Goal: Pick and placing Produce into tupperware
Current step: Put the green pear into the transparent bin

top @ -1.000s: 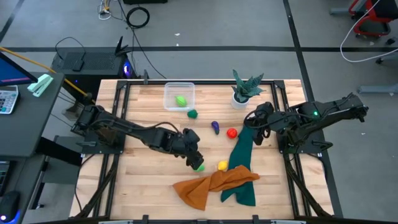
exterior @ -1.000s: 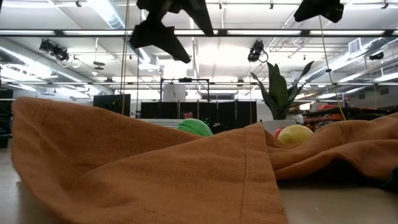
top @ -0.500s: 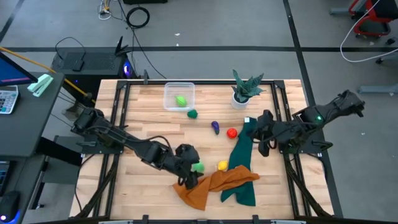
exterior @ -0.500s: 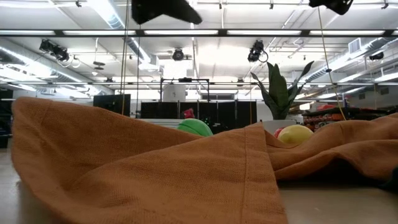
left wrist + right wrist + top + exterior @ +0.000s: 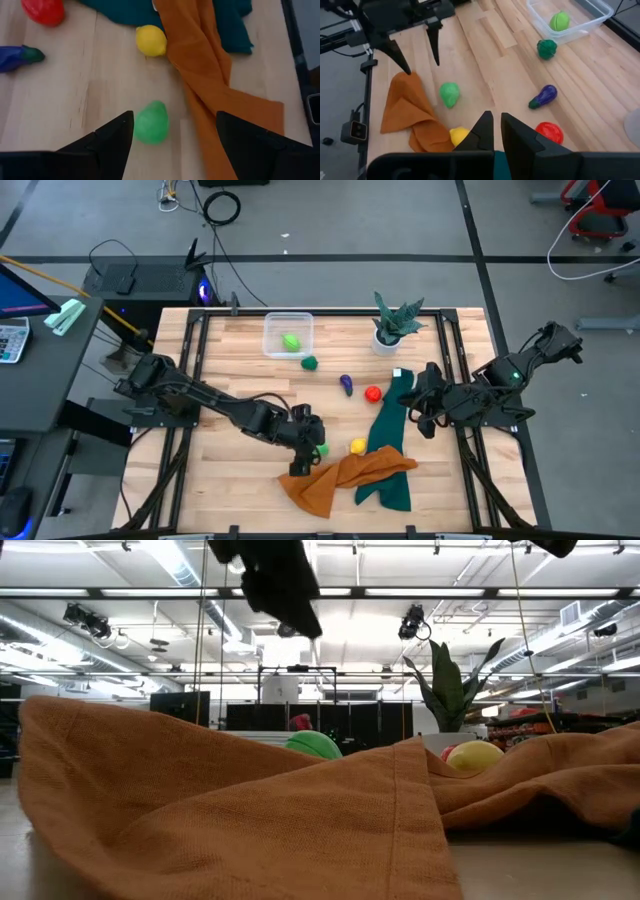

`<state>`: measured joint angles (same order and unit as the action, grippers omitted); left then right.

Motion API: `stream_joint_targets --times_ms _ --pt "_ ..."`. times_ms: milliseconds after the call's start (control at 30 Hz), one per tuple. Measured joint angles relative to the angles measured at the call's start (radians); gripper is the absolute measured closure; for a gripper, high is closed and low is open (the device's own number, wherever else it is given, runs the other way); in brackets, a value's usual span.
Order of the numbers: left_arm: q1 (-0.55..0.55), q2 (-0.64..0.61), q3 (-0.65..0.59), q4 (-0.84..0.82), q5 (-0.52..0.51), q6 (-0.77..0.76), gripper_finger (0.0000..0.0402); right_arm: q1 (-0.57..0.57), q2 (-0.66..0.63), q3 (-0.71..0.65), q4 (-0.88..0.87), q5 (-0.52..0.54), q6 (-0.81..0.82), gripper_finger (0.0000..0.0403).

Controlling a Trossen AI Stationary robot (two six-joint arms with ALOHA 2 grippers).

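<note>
One light green piece (image 5: 291, 341) already sits in the tupperware (image 5: 271, 344), five produce pieces remain on the surface, and the left gripper (image 5: 172, 131) hovers, fingers wide, over the other light green piece (image 5: 151, 122), while the right gripper (image 5: 497, 127) waits, fingers closed and empty.

From table height, you get the orange cloth (image 5: 230, 830) walling off nearly all the table: only the tops of the green piece (image 5: 313, 744) and the yellow piece (image 5: 474, 754) show over its folds, with a sliver of red beside the yellow too small to name. The arms are cut by that picture's top edge, so you see only dark shapes there. In the left wrist view the red piece (image 5: 44, 10) is clipped by the edge, and the purple piece (image 5: 17, 56) likewise.
</note>
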<state>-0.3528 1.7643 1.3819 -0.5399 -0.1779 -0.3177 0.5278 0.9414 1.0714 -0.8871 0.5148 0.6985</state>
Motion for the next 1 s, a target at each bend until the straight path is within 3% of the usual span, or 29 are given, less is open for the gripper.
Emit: stream_joint_targets --times_ms 467,1000 --pt "0.076 0.1 0.0 -0.043 0.103 0.127 0.0111 -0.001 0.047 0.0 0.0 0.012 0.029 0.0398" --pt "0.074 0.22 0.001 0.032 0.104 0.131 0.0111 -0.001 0.062 0.0 0.001 0.008 0.044 0.0398"
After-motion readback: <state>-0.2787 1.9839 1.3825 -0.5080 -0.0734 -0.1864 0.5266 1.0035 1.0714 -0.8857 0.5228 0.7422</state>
